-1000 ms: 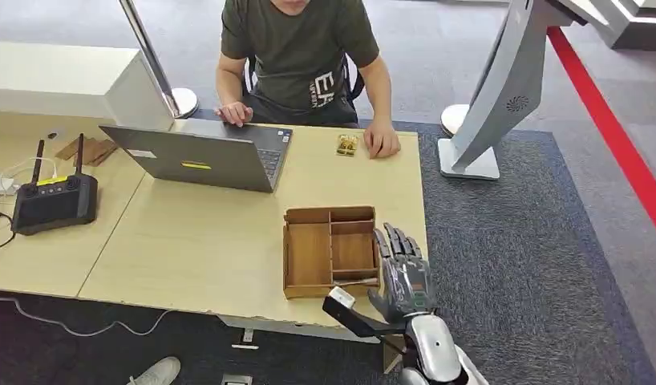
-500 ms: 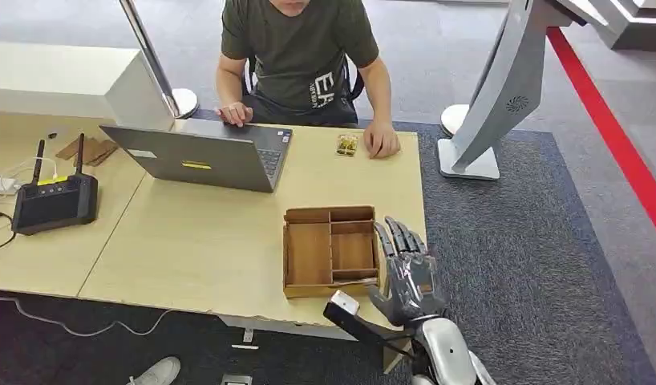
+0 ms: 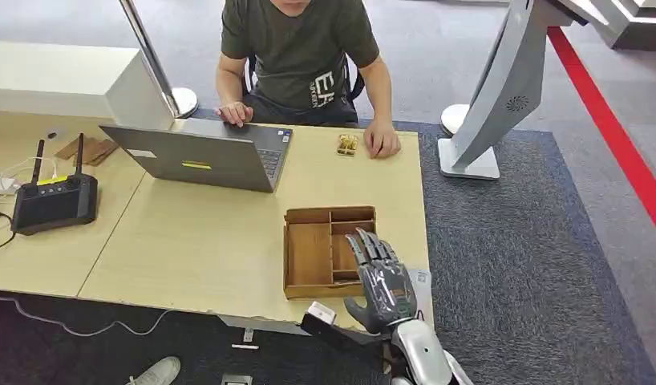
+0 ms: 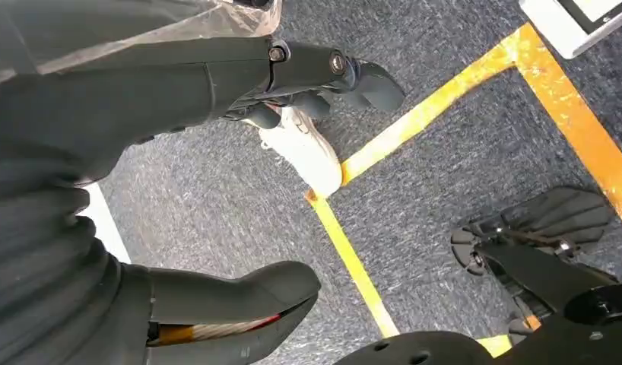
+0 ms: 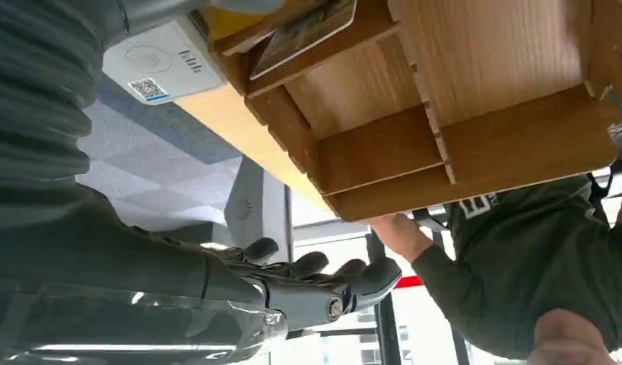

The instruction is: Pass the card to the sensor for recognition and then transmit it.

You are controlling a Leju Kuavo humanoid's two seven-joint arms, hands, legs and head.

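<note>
A wooden compartment box (image 3: 309,253) stands near the table's right front corner. My right hand (image 3: 381,281) hovers over its right-hand compartments with fingers stretched out and nothing in them. In the right wrist view the card (image 5: 306,26) leans in the box's (image 5: 475,68) narrow front slot, apart from my right hand (image 5: 293,285). A small white sensor (image 3: 419,278) with a QR label lies on the table just right of the hand, also seen as the white sensor (image 5: 160,61) close up. My left hand (image 4: 179,84) hangs over the carpet, fingers apart, holding nothing.
A person sits at the far side of the table (image 3: 204,249), one hand (image 3: 381,140) resting beside a small gold object (image 3: 346,144). A grey laptop (image 3: 204,156) and a black controller (image 3: 54,200) lie to the left. A grey stand (image 3: 501,88) rises at the right.
My right hand has shifted left from the table's edge to above the box's right compartments, uncovering the white sensor beside it. Everything else holds still.
</note>
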